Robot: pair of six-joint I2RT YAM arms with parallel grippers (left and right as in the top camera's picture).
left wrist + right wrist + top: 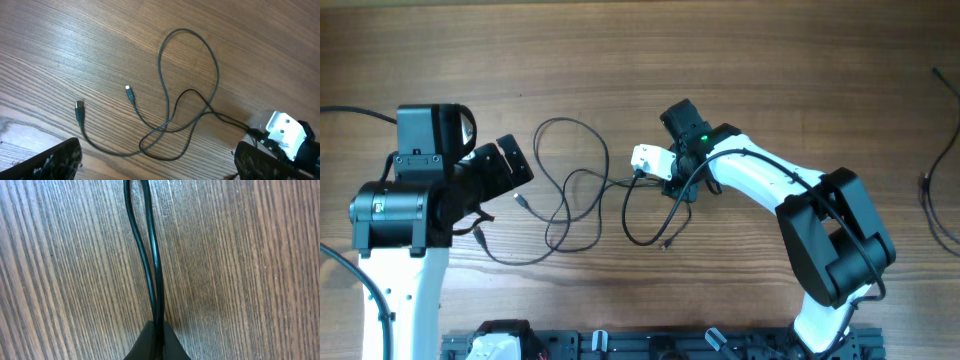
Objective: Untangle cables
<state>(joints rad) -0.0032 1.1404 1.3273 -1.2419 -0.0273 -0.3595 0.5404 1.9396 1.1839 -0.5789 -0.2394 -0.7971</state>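
The cables are thin black cords lying in crossing loops on the wooden table between the two arms. They also show in the left wrist view, with two small plug ends lying loose on the left. My right gripper is at the tangle's right end. It is shut on two cable strands that run side by side away from its jaws. My left gripper is open and empty, left of the tangle and above the table, with its fingers apart.
The right wrist's white camera housing sits at the tangle's right end. More thin black wires lie at the table's right edge. A thicker arm wire runs at the far left. A black rack lines the front edge.
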